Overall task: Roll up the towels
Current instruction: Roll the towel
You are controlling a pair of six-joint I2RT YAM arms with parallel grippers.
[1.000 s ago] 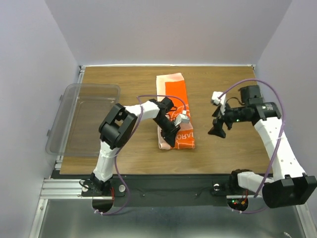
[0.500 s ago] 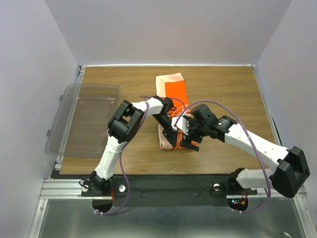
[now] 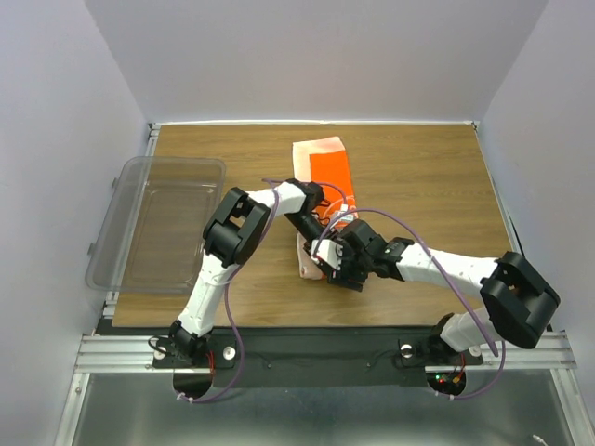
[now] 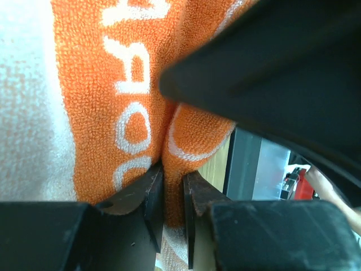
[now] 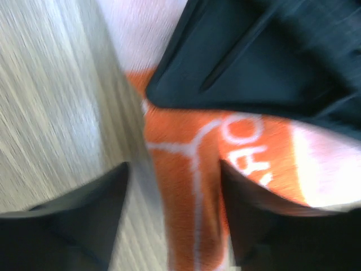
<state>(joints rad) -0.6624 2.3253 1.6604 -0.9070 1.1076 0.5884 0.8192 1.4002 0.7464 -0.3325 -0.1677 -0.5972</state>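
The orange towel lies lengthwise at mid-table, its far end flat and its near end bunched up under both grippers. My left gripper reaches in from the left, and in the left wrist view it is shut on a narrow fold of the towel, with white lettering above the fingers. My right gripper comes in from the right at the near end. In the blurred right wrist view it stands open astride the towel's raised edge, with wood showing beside its left finger.
A clear plastic tub sits at the table's left edge. Bare wood stretches to the right of the towel and behind it. Purple cables loop above both forearms near the towel.
My right arm has swung from the right side of the table to the towel's near end, its jaws narrowing. The left gripper stays on the towel, whose near end is now bunched.
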